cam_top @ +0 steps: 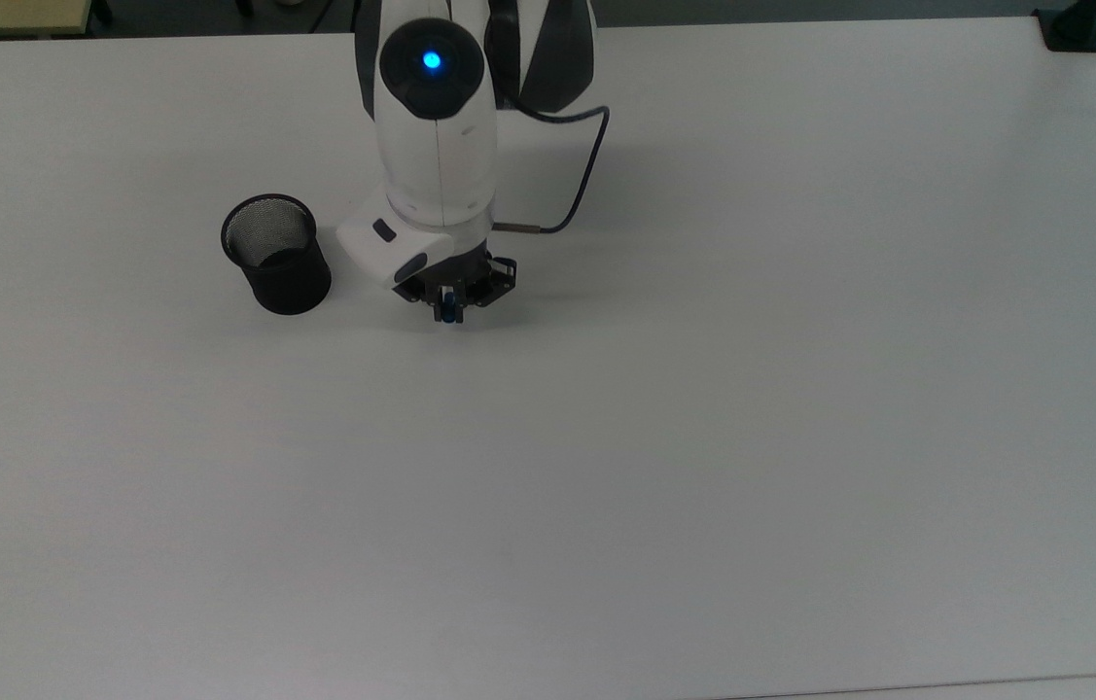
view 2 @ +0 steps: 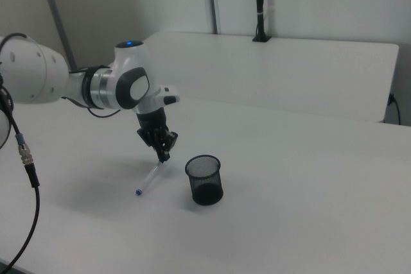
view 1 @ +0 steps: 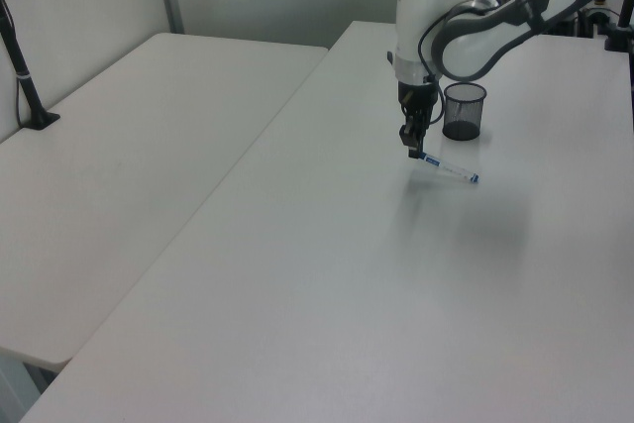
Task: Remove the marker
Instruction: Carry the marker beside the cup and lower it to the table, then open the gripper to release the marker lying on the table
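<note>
White counter [cam_top: 800, 389] fills the top view; I'm seeing the gripper [cam_top: 450, 309] at upper centre, jaws clamping the marker [cam_top: 450, 313]. Left view: marker [view 1: 446, 168] slanting from the gripper [view 1: 412, 146], outside the mesh cup [view 1: 464, 112]. Right view: its low tip [view 2: 138, 192] nearing the counter; I'm fearing it pivots loose.

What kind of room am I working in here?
Likely a robotics lab or office workspace: plain white tables pushed together, a black camera-mount pole clamped to one, partition walls behind, and a black mesh pen cup beside the white-and-grey robot arm.
</note>
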